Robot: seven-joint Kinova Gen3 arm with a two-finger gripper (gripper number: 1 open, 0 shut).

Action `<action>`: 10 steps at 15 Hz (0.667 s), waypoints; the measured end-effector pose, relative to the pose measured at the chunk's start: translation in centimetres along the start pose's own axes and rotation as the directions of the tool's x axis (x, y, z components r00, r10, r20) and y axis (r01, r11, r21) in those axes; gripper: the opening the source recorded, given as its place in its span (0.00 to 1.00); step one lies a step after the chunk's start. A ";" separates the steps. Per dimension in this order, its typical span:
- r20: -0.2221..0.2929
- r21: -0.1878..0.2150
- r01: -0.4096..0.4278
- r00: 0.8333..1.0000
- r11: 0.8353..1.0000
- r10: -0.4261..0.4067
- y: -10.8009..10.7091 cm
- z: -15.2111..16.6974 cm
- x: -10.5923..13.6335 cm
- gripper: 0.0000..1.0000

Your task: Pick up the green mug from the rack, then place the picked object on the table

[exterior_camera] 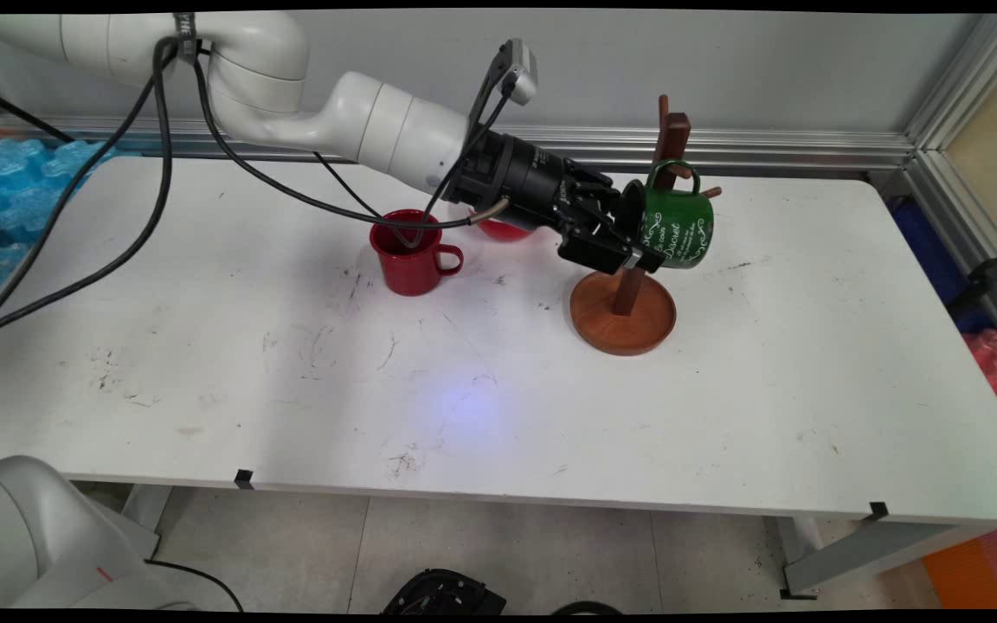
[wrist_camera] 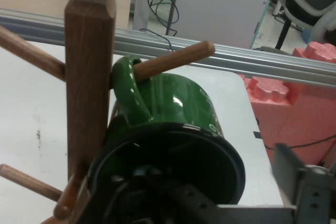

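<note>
In the main view the white arm reaches in from the upper left, its forearm sloping down and to the right across the back of the white bench (exterior_camera: 723, 415), black cables drooping from it toward the left edge. The wrist ends in the black gripper (exterior_camera: 637, 238), which lies nearly level, pointing right, with its jaws at the rim of a green mug (exterior_camera: 678, 227). The mug lies on its side with its mouth turned toward the gripper, white lettering on its wall, and its handle looped over a peg of the wooden mug tree (exterior_camera: 626, 294). The tree's post rises from a round wooden base that sits on the bench right of centre, and the mug hangs well above that base. One jaw seems to sit inside the mouth and the other outside the wall, pinching the rim, though the fingertips are partly hidden here. Left of the gripper a red mug (exterior_camera: 412, 255) stands upright on the bench with its handle to the right, and a second red object (exterior_camera: 503, 229) shows only partly behind the wrist. In the hand view the green mug (wrist_camera: 173, 129) fills the lower middle, its dark open mouth facing the camera and its handle hooked around a peg that slants up to the right from the square post of the mug tree (wrist_camera: 86, 77). The gripper's linkage rises into the mouth, and a jaw reaches inside.
</note>
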 end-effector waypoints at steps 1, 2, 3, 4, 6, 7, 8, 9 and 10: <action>0.000 0.000 0.001 1.000 1.000 -0.001 0.0 0.0 0.0 0.00; 0.000 0.000 0.002 1.000 1.000 -0.002 0.0 -0.1 0.0 0.00; 0.001 0.000 0.002 1.000 1.000 -0.002 0.0 -0.1 0.0 0.00; 0.001 0.000 0.003 1.000 1.000 -0.003 0.0 -0.1 0.0 0.00; 0.002 -0.001 0.005 1.000 1.000 -0.005 0.0 -0.2 0.0 0.00; 0.002 -0.001 0.005 1.000 1.000 -0.005 0.0 -0.2 -0.1 0.00; 0.003 -0.001 0.006 1.000 1.000 -0.006 0.0 -0.2 -0.1 0.00; 0.003 -0.002 0.007 1.000 1.000 -0.007 0.0 -0.2 -0.1 0.00; 0.003 -0.002 0.007 1.000 1.000 -0.007 0.0 -0.3 -0.1 0.00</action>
